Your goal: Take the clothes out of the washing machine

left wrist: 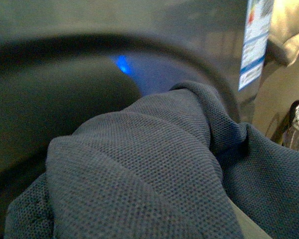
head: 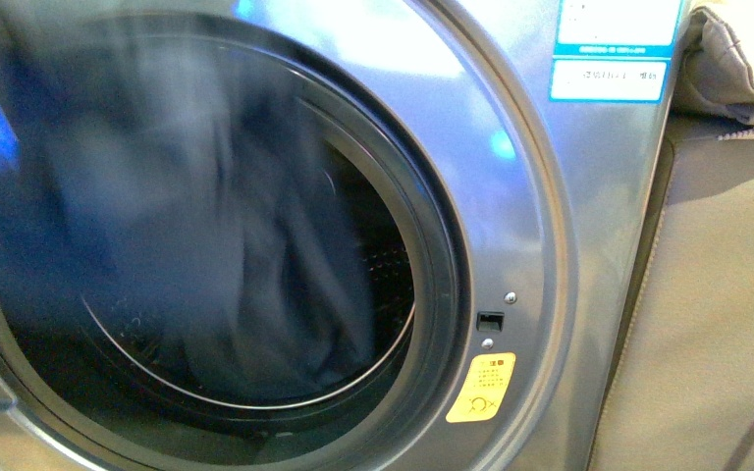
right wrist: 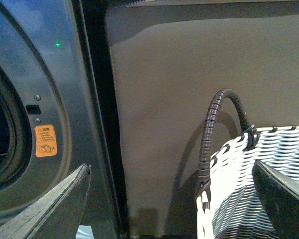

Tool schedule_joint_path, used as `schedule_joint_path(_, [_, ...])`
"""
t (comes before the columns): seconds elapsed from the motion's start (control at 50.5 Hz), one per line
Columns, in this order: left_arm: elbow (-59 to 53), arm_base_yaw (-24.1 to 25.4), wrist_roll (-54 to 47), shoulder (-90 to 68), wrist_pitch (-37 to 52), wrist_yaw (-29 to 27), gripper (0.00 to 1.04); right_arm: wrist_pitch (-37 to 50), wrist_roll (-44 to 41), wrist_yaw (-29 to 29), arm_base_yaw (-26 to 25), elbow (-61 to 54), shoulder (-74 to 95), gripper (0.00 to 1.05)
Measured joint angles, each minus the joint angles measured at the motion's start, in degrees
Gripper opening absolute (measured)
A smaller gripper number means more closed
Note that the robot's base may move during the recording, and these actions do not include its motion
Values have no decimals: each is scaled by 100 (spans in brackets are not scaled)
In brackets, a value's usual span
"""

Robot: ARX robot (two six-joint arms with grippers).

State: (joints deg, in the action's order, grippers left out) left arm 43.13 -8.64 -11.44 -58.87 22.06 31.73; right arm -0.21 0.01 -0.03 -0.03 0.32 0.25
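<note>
The grey washing machine (head: 540,196) fills the front view, its round dark-rimmed porthole open. The slate-blue clothes (head: 255,265) hang blurred across the drum's mouth, stretching up toward the left. In the left wrist view the clothes (left wrist: 154,164) cover everything near the camera, bunched in folds against the machine's rim (left wrist: 50,50). My left gripper is shut on the clothes and hidden under them. My right gripper (right wrist: 172,199) is open with nothing between its fingers, held beside the washing machine (right wrist: 40,99), outside the porthole.
A woven grey-white basket (right wrist: 249,184) with a dark handle stands to the right of the machine, next to my right gripper. A beige cushion (head: 727,294) is beside the machine's right side. An orange warning sticker (head: 481,388) sits below the door latch.
</note>
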Motion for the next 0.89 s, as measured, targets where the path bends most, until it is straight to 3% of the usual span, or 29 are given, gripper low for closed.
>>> schedule_joint_path(0.297, [1062,-793,-83,334,-632,-125,14,0,0,0,0,0,0,97])
schedule_joint_path(0.515, [2426,-1613,-269,-363,-1377,-328,14,0,0,0,0,0,0,97])
schedule_joint_path(0.891, [4284,-1954,-350,-1777,-1797,-529,14,0,0,0,0,0,0,97])
